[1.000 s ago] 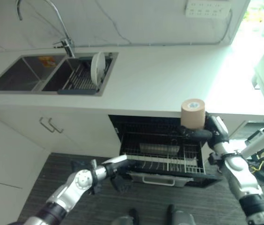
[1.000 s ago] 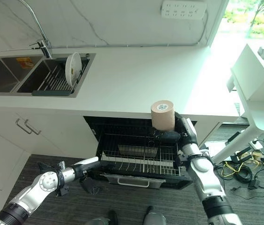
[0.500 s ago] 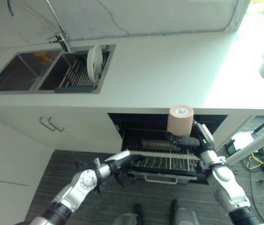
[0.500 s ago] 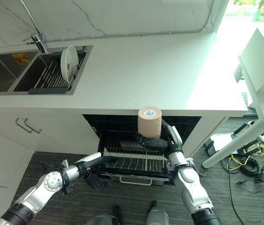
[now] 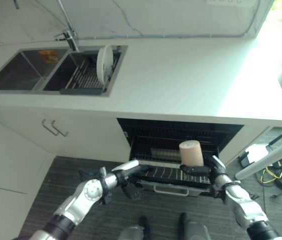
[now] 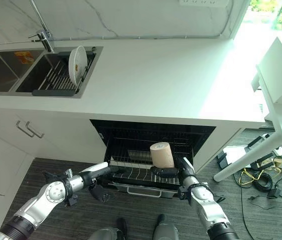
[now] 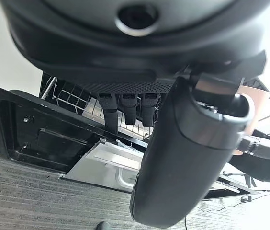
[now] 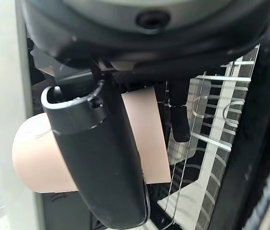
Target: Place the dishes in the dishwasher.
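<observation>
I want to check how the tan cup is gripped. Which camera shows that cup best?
The right wrist view: the tan cup sits close up, the right hand curled round it. The right eye view shows it small, upside down above the dishwasher rack; the left wrist view catches a sliver.

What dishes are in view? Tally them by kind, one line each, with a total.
Beige cup, held in the right hand over the dishwasher rack: 1
White plate, standing in the sink rack: 1
Total: 2
</observation>
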Controlling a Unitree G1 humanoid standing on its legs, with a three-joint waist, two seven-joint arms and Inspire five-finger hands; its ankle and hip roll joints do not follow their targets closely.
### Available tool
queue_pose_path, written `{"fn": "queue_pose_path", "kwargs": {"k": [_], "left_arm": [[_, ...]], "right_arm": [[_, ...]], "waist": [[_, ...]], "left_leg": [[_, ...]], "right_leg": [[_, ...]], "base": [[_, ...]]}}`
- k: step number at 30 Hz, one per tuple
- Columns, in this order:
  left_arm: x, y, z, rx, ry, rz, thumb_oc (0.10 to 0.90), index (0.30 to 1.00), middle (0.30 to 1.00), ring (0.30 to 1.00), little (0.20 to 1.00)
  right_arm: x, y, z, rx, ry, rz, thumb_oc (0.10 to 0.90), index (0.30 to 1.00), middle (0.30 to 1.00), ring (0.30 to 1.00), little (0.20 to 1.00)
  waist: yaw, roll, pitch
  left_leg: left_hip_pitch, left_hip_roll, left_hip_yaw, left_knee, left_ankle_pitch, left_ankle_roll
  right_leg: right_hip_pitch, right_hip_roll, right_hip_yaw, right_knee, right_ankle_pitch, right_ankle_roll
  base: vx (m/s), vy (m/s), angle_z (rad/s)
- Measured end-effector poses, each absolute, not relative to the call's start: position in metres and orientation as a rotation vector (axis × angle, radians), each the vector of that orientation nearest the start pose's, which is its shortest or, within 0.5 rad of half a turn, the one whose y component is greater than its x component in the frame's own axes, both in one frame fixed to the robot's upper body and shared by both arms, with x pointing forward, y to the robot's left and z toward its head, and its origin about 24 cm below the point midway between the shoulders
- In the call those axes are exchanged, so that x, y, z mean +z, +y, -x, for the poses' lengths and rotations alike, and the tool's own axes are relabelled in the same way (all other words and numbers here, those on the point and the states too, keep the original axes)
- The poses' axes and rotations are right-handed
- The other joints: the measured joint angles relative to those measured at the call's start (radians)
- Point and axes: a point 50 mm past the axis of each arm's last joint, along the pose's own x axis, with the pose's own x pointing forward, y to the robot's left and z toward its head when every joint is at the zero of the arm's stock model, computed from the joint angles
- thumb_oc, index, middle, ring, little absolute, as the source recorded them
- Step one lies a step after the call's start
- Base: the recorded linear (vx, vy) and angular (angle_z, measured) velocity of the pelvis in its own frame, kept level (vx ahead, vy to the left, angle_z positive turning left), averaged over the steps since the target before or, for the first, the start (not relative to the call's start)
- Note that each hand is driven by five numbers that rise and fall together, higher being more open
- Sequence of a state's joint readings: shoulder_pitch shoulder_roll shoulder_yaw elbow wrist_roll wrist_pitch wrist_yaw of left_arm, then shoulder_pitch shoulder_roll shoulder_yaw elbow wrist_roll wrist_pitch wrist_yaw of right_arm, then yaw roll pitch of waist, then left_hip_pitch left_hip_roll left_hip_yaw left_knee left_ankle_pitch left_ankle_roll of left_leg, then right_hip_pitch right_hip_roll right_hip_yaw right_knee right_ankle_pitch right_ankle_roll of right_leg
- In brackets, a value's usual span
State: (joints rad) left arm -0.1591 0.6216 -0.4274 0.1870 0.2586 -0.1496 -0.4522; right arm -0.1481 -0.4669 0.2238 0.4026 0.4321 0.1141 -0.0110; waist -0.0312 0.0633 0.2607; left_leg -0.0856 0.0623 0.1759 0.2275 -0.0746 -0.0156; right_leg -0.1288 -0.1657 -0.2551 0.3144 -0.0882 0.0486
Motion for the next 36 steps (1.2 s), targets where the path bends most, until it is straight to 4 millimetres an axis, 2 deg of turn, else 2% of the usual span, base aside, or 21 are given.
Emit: {"fn": "queue_pose_path", "kwargs": {"k": [5, 8, 10, 14, 24, 32, 33, 34, 35, 36], "left_arm": [[0.020, 0.165, -0.255, -0.908, 0.174, -0.924, 0.800, 0.900, 0.900, 0.900, 0.900], [0.021, 0.161, -0.256, -0.943, 0.170, -0.945, 0.800, 0.900, 0.900, 0.900, 0.900], [0.022, 0.160, -0.256, -0.956, 0.168, -0.955, 0.800, 0.900, 0.900, 0.900, 0.900], [0.022, 0.158, -0.258, -0.960, 0.171, -0.956, 0.800, 0.900, 0.900, 0.900, 0.900], [0.027, 0.144, -0.263, -0.991, 0.127, -0.966, 0.800, 0.900, 0.900, 0.900, 0.900], [0.030, 0.140, -0.264, -0.981, 0.100, -0.949, 0.800, 0.900, 0.900, 0.900, 0.900], [0.030, 0.140, -0.264, -0.981, 0.099, -0.949, 0.800, 0.900, 0.900, 0.900, 0.900], [0.030, 0.139, -0.264, -0.982, 0.097, -0.948, 0.800, 0.900, 0.900, 0.900, 0.900], [0.030, 0.139, -0.264, -0.982, 0.097, -0.948, 0.800, 0.900, 0.900, 0.900, 0.900], [0.030, 0.139, -0.264, -0.982, 0.096, -0.948, 0.800, 0.900, 0.900, 0.900, 0.900]], "right_arm": [[-0.017, -0.230, -0.279, -0.011, 0.506, 0.112, 0.400, 0.300, 0.300, 0.300, 0.300], [-0.019, -0.233, -0.290, -0.070, 0.573, 0.030, 0.400, 0.300, 0.300, 0.300, 0.300], [-0.023, -0.237, -0.290, -0.117, 0.619, -0.007, 0.400, 0.300, 0.300, 0.300, 0.300], [-0.028, -0.239, -0.291, -0.194, 0.663, -0.067, 0.400, 0.300, 0.300, 0.300, 0.300], [-0.031, -0.238, -0.297, -0.378, 0.688, -0.086, 0.400, 0.300, 0.300, 0.300, 0.300], [-0.028, -0.238, -0.300, -0.488, 0.648, 0.001, 0.400, 0.300, 0.300, 0.300, 0.300], [-0.028, -0.238, -0.300, -0.496, 0.647, 0.006, 0.605, 0.608, 0.608, 0.608, 0.608], [-0.027, -0.238, -0.301, -0.501, 0.642, 0.019, 0.623, 0.634, 0.634, 0.634, 0.634], [-0.027, -0.238, -0.301, -0.506, 0.639, 0.027, 0.678, 0.716, 0.716, 0.716, 0.716], [-0.026, -0.239, -0.301, -0.510, 0.636, 0.035, 0.800, 0.900, 0.900, 0.900, 0.900]], "waist": [[0.014, 0.001, 0.000], [0.023, 0.001, 0.000], [0.037, 0.003, -0.001], [0.038, 0.005, -0.001], [0.046, 0.061, 0.021], [0.047, 0.085, 0.034], [0.048, 0.085, 0.034], [0.049, 0.086, 0.035], [0.051, 0.086, 0.035], [0.055, 0.086, 0.035]], "left_leg": [[-0.002, -0.002, -0.012, 0.008, 0.000, 0.000], [-0.002, -0.002, -0.015, 0.012, 0.000, 0.000], [-0.003, -0.002, -0.017, 0.013, 0.000, 0.000], [-0.016, -0.008, -0.031, 0.019, 0.000, 0.000], [-0.023, -0.016, -0.034, 0.019, 0.000, 0.002], [-0.033, -0.032, -0.042, 0.014, 0.005, 0.009], [-0.033, -0.032, -0.042, 0.014, 0.005, 0.008], [-0.034, -0.032, -0.042, 0.014, 0.005, 0.008], [-0.034, -0.033, -0.043, 0.013, 0.005, 0.008], [-0.034, -0.033, -0.043, 0.013, 0.005, 0.008]], "right_leg": [[0.009, -0.002, -0.008, 0.002, 0.000, -0.001], [0.012, -0.003, -0.011, 0.001, 0.000, -0.001], [0.012, -0.004, -0.012, 0.001, 0.000, -0.001], [0.011, -0.011, -0.028, 0.001, 0.000, -0.001], [0.004, -0.019, -0.032, 0.008, 0.001, 0.000], [-0.004, -0.037, -0.040, 0.017, -0.001, 0.006], [-0.005, -0.037, -0.040, 0.017, -0.001, 0.007], [-0.005, -0.037, -0.041, 0.017, -0.002, 0.007], [-0.005, -0.037, -0.041, 0.017, -0.002, 0.007], [-0.006, -0.037, -0.041, 0.017, -0.002, 0.007]], "base": [[0.02, -0.005, 0.06], [0.01, -0.004, 0.04], [0.00, 0.001, 0.02], [0.01, 0.011, 0.11], [-0.02, 0.028, 0.02], [-0.02, 0.039, 0.05], [0.00, 0.000, 0.00], [0.00, 0.000, 0.00], [0.00, 0.000, 0.00], [0.00, 0.000, 0.00]]}}
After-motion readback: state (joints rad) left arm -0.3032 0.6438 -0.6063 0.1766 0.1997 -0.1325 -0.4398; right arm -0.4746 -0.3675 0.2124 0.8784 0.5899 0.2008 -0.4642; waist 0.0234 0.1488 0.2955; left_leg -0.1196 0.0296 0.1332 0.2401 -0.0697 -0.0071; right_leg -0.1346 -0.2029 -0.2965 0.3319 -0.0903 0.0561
